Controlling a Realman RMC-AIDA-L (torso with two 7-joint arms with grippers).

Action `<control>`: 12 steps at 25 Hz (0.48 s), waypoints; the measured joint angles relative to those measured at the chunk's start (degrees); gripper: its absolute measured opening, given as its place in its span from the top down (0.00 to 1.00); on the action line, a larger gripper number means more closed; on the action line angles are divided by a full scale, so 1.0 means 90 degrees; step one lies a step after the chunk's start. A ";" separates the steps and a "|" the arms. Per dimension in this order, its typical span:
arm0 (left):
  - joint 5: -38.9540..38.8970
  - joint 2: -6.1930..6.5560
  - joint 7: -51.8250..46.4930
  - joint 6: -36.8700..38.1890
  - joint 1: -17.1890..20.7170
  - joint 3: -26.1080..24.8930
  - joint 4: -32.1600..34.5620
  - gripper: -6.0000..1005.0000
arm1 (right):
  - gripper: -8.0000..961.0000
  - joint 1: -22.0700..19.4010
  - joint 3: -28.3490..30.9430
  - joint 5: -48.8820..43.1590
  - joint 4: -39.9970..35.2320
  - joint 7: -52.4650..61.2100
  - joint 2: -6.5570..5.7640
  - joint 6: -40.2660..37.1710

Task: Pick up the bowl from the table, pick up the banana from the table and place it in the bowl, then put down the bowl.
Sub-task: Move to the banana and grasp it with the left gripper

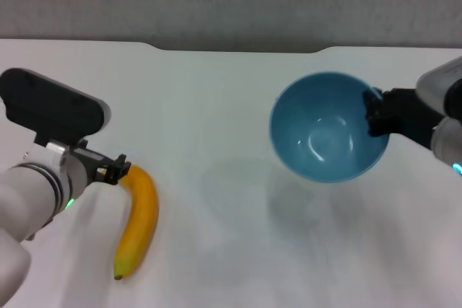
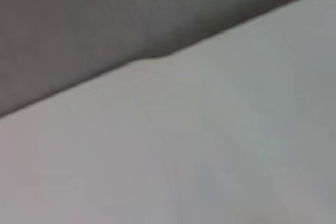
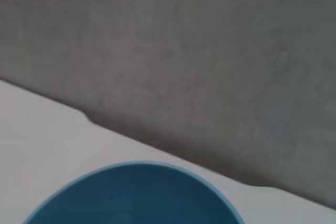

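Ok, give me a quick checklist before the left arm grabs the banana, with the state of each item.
1. Bowl held by the right pincer at its rim: ok.
2. Bowl raised off the table, shadow beneath: ok.
3. Bowl empty, ready for fruit: ok.
4. Left pincer at the banana, by its upper end: ok.
5. Left pincer closed on the banana: cannot tell.
6. Banana lying flat on the table: ok.
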 joint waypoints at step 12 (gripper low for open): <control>-0.0356 -0.0006 0.0083 -0.0101 -0.0119 0.0441 0.0263 0.30 | 0.95 -0.0140 0.0402 -0.0019 0.0128 -0.0002 0.0018 -0.0055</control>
